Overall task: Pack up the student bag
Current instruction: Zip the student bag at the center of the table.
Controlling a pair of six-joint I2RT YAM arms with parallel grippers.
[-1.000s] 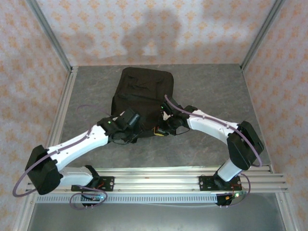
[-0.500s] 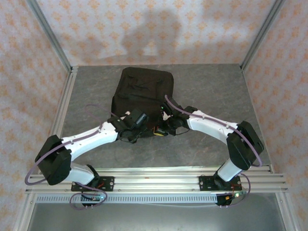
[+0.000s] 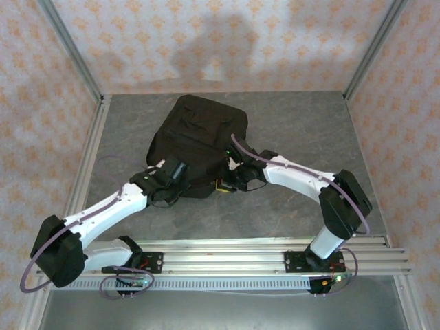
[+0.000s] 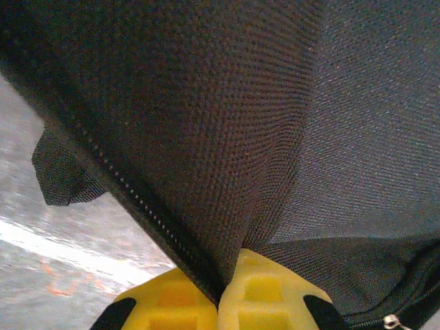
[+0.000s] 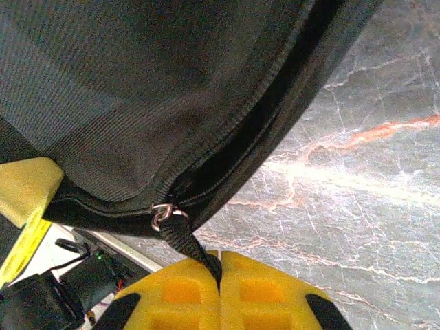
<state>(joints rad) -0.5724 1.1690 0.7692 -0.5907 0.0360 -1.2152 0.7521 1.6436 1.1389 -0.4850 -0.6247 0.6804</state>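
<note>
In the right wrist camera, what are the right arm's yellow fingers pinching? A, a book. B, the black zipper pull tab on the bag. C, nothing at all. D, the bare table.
B: the right fingers are shut on the black pull tab hanging from the zipper ring of the student bag.

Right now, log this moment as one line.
left pincer: shut on student bag fabric | right pincer: shut on zip pull | student bag: lying on table
</note>
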